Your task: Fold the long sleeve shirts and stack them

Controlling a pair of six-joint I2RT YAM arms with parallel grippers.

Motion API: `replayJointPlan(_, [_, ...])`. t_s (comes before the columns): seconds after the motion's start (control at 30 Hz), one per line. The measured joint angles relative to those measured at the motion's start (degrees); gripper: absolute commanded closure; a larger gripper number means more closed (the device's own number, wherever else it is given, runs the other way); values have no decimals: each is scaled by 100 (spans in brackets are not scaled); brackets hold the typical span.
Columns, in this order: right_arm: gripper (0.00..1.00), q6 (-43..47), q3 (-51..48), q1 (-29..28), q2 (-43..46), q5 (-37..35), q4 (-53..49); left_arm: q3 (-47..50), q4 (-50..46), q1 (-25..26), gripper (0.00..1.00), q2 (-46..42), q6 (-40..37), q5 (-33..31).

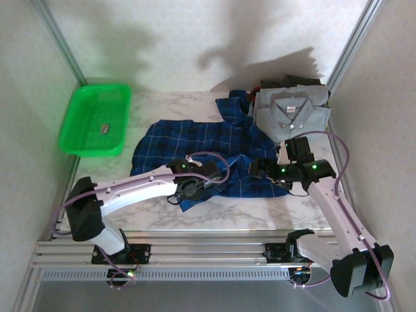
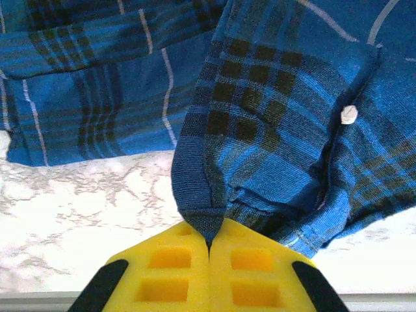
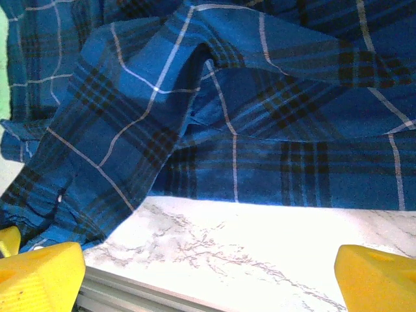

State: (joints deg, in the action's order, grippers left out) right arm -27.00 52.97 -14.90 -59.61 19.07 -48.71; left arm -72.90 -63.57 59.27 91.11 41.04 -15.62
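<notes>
The dark blue plaid cloth shirt (image 1: 195, 153) lay spread mid-frame on the white marbled desk (image 1: 260, 208), not yet folded. The left claw (image 2: 209, 242) was clamped on a sleeve cuff; the right claw (image 3: 208, 276) stood apart at the shirt's near edge. Next, it likely needed its own grip before folding.

Overall light: bright, even and white, coming from above in the overhead view.
Shadows: soft grey shadows of the arms lie across the back wall (image 1: 195, 39); a small dark one sits under the left arm on the table (image 1: 260, 211).
Colour cast: the green basket (image 1: 95, 120) tints the wall beside it green.
Glare: in both wrist views the marble is washed almost white below the plaid shirt (image 2: 273, 117).
Focus: the weave is sharp in the left wrist view; the yellow fingers (image 3: 39, 276) in the right wrist view look slightly soft.
</notes>
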Motion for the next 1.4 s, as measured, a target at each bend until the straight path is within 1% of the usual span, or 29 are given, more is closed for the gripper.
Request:
replayJointPlan(0.07, [1, 7, 35, 0, -109, -61, 0, 70, -11, 4, 100, 79, -138, -22])
replayJointPlan(0.17, [2, 28, 114, 0, -256, -153, 7, 168, -122, 15, 100, -31, -210, -107])
replayJointPlan(0.33, [2, 48, 157, 0, -424, -262, 70, 203, -522, -26, 100, -789, -208, -354])
replayJointPlan(0.4, [2, 46, 157, 0, -490, -262, 129, 221, -654, -149, 100, -1130, -251, -398])
replayJointPlan(0.5, [3, 46, 157, -11, -616, -264, 216, 315, -704, -391, 100, -1364, -439, -424])
replayJointPlan(0.77, [5, 85, 168, -214, -1008, -466, 339, 435, -640, -988, 100, -1121, -1003, -420])
replayJointPlan(0.83, [8, 87, 168, -297, -1108, -575, 382, 435, -610, -1147, 100, -1056, -1132, -422])
replayJointPlan(0.9, [14, 81, 181, -402, -1250, -763, 402, 426, -590, -1292, 100, -960, -1261, -417])
replayJointPlan(1.03, [24, -4, 195, -503, -1569, -1309, 457, 365, -544, -1405, 100, -763, -1427, -411])
replayJointPlan(1.2, [29, -291, 157, -503, -1790, -1978, 715, 282, -544, -1456, 100, -549, -1541, -374])
replayJointPlan(1.4, [41, -717, 11, -503, -2277, -2575, 1080, -59, -542, -1611, 100, -197, -1611, -354])
